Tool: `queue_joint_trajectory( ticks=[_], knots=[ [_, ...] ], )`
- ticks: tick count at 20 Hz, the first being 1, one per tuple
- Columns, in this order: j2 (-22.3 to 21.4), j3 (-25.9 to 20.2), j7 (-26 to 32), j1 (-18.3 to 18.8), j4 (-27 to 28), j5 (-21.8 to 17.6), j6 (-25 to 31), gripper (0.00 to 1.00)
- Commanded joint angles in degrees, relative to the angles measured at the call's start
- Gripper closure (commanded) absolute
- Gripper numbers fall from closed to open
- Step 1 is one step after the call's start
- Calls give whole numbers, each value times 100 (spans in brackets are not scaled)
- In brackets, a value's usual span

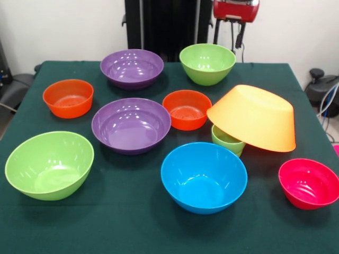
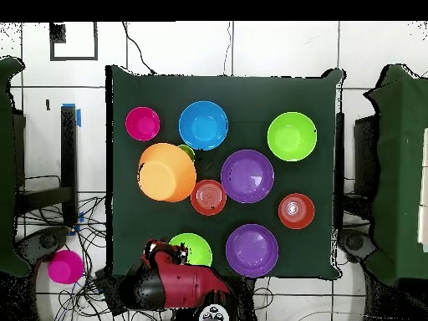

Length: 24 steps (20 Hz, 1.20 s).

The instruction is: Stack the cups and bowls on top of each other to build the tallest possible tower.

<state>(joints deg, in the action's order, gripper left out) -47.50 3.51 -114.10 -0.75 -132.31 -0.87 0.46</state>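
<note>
The largest orange-yellow bowl (image 1: 254, 116) lies upside down and tilted, leaning on a small light-green cup (image 1: 228, 141) under its left rim. In the overhead view the bowl (image 2: 167, 171) hides nearly all of the cup (image 2: 186, 151). Upright around them stand the blue bowl (image 1: 203, 176), the pink-red bowl (image 1: 309, 182), two orange-red bowls (image 1: 186, 109) (image 1: 68, 98), two purple bowls (image 1: 131, 125) (image 1: 132, 67) and two light-green bowls (image 1: 49, 164) (image 1: 207, 63). My gripper (image 1: 233, 24) is drawn back at the top edge, above the far green bowl, touching nothing.
The dark green cloth (image 1: 132, 233) covers the table. The red and black arm (image 2: 171, 280) is folded over the robot-side edge and hides part of a green bowl (image 2: 198, 247). A pink object (image 2: 64, 267) lies on the floor among cables beside the table.
</note>
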Motion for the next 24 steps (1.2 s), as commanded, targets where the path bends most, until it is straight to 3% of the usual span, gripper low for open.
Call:
queue_joint_trajectory(
  ticks=[1, 4, 9, 13, 15, 20, 24],
  knots=[
    [-321, -1223, 2, 989, -287, -853, 141, 0],
    [-250, -1398, 4, 1231, -317, -968, 247, 0],
    [30, -1094, -35, 1001, 105, -1231, 217, 0],
    [412, -1195, 49, 1179, 386, -1418, 271, 0],
    [552, -1160, -7, 1189, 570, -1508, 31, 0],
    [850, -1277, -179, 1108, 927, -1445, -41, 0],
    [819, -1094, -402, 727, 996, -1294, -111, 0]
  ],
)
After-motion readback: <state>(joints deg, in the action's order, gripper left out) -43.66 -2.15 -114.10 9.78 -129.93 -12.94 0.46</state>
